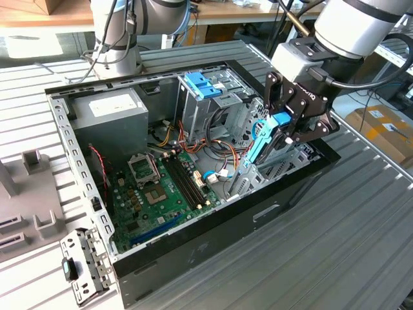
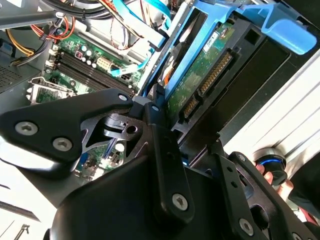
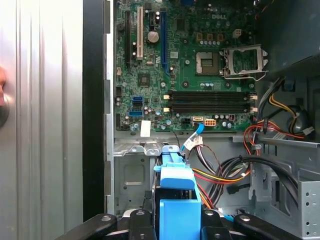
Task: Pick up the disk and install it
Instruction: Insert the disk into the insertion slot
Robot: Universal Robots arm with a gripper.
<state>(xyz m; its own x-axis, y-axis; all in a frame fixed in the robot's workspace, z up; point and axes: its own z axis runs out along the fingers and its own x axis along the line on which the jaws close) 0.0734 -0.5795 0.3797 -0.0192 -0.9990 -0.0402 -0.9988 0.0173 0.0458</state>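
Ribbed metal table [image 1: 361,245], open computer case [image 1: 193,258], tool [image 1: 285,129] clamped on partly hidden disk [image 2: 202,62].

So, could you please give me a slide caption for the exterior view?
The hand grips the blue-railed disk on edge at the open computer case, near the motherboard.

A green motherboard [image 1: 164,194] lies flat inside an open black metal computer case [image 1: 258,219], which rests on a ribbed grey metal bench [image 1: 335,252]. Just beyond the motherboard's far edge in the exterior view sits a grey power-supply box with a white sticker [image 1: 110,110]. Also beyond the motherboard, a light-blue plastic tray with cut-outs [image 1: 202,85] tops a steel drive cage [image 1: 206,116]. Red, yellow and black wires [image 3: 225,175] run just beside the motherboard.
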